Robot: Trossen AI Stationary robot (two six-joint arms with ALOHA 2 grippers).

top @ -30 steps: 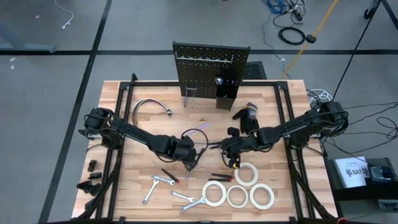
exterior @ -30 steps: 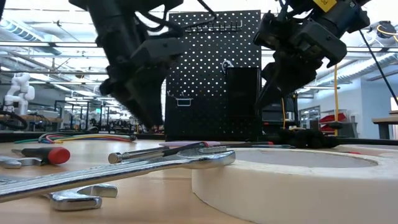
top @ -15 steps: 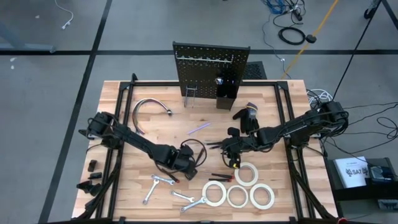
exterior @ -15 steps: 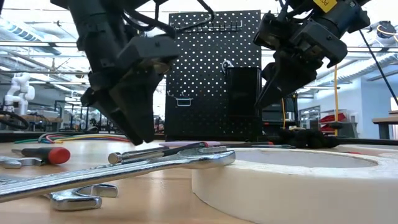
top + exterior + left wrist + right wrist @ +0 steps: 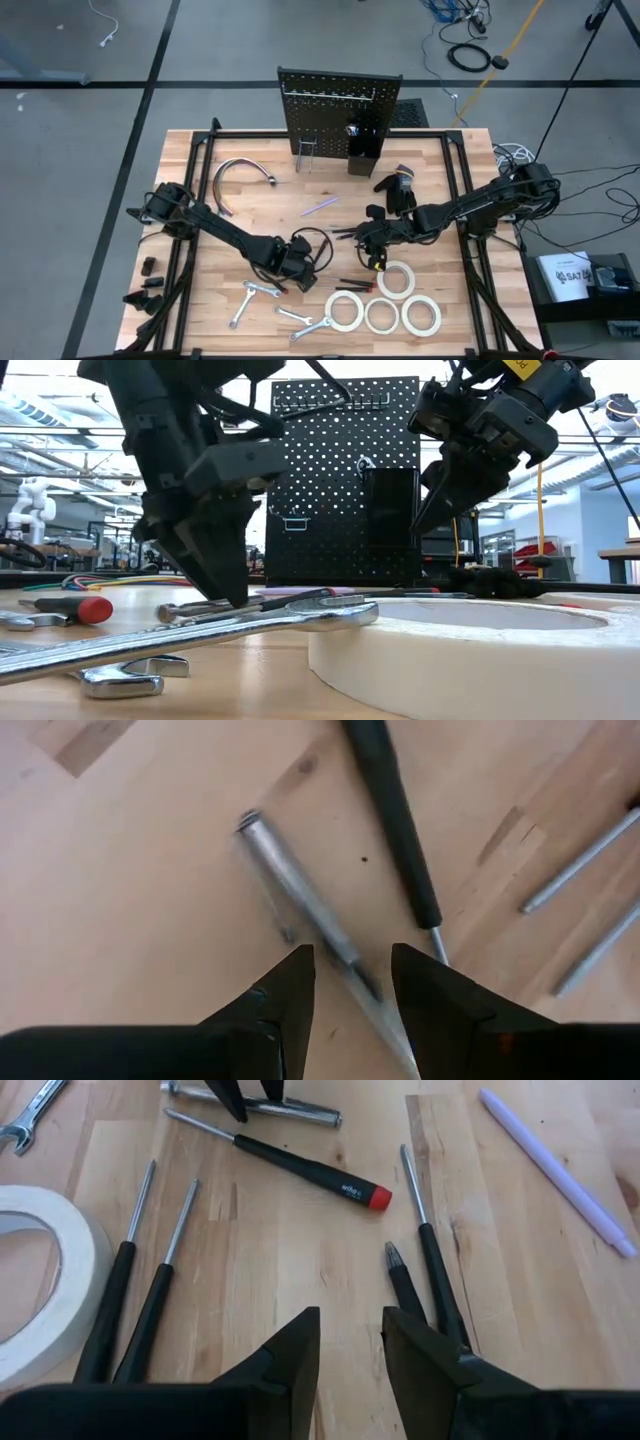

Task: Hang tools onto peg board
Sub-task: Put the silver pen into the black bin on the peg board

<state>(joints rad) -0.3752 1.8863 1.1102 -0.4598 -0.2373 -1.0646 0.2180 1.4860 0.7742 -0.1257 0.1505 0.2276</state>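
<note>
A silver rod-shaped tool lies flat on the wooden table, left of centre. My left gripper points steeply down over it, open, with one finger on each side of its shaft; its tips are near the tabletop in the low view. My right gripper hangs open above the table's middle, over black-handled screwdrivers, with nothing between its fingers. The peg board stands upright at the far edge. Several white tape rolls and silver wrenches lie near the front. My left gripper straddles the silver tool's shaft from above, fingers slanting down and lying across it. The gap is wider than the shaft, and I cannot tell whether either finger touches it. The tool lies flat on the table.
A lilac pen lies between the grippers and the board. A curved chrome tube lies far left and a black glove far right. Bare wood shows before the board.
My left gripper has moved toward the table's near edge and down, coming to stand astride the silver tool. In the low view the tool's end has slid slightly along the table.
</note>
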